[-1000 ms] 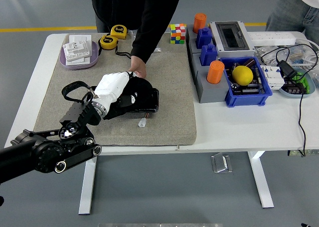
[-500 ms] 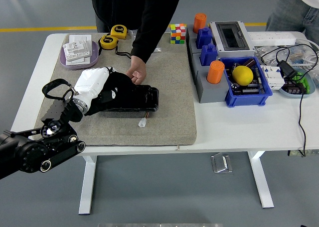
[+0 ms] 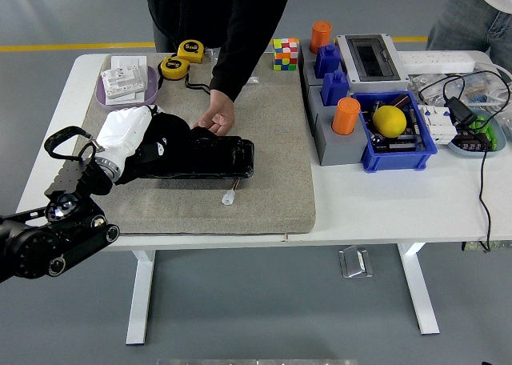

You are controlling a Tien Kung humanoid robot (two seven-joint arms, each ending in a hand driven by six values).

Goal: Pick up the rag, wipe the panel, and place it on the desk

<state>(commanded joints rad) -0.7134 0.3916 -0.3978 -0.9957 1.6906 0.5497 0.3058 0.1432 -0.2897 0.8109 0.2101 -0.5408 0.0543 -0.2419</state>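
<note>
A black panel (image 3: 220, 158) lies flat on the grey mat (image 3: 264, 185). A black rag (image 3: 164, 145) covers the panel's left end and hangs off it. My left hand (image 3: 128, 133), white, is shut on the rag at its left side, just past the panel's left edge. A person at the far side presses one hand (image 3: 214, 122) on the panel's back edge and holds it down. My right arm is out of sight.
A purple tray (image 3: 102, 98) of white parts and two yellow tape measures (image 3: 174, 66) sit at the back left. A colour cube (image 3: 286, 54), a grey box with orange cylinders (image 3: 346, 115) and a blue bin with a yellow ball (image 3: 390, 121) stand to the right. A small clear piece (image 3: 230, 197) lies in front of the panel.
My left hand has dragged the rag leftward along the panel, from its middle to past its left end. The person's hand stays on the panel.
</note>
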